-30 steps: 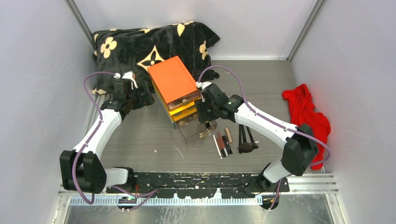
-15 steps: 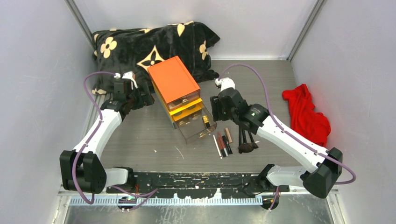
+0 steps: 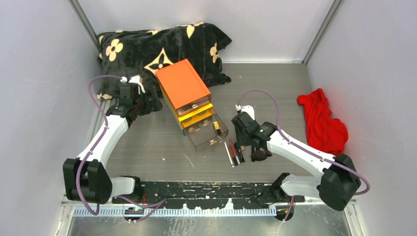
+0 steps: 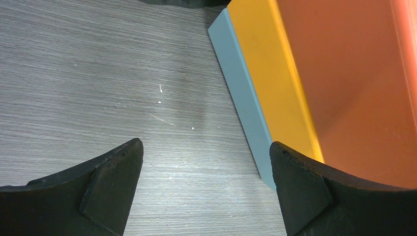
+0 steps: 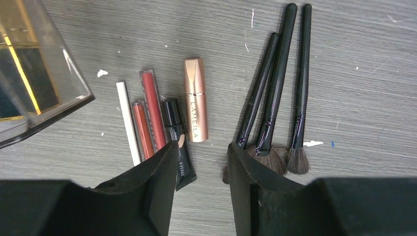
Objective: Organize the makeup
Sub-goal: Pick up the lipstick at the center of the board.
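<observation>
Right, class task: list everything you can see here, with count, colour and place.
blanket: one, black with cream flowers, far left corner.
box: one, orange-topped, mid-table, before blanket.
drawer: one, clear, open at box's bottom.
tubes: five, two red, black, gold, white, beside drawer.
brushes: three, black, right of tubes.
cloth: one, red, right edge.
left claw: one, black, open, beside box.
right claw: one, black, open, over tubes and brushes.

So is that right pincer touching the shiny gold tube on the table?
Apart. In the right wrist view the shiny gold tube lies just ahead of the right pincer, with bare grey table showing between its end and the tips.
</observation>
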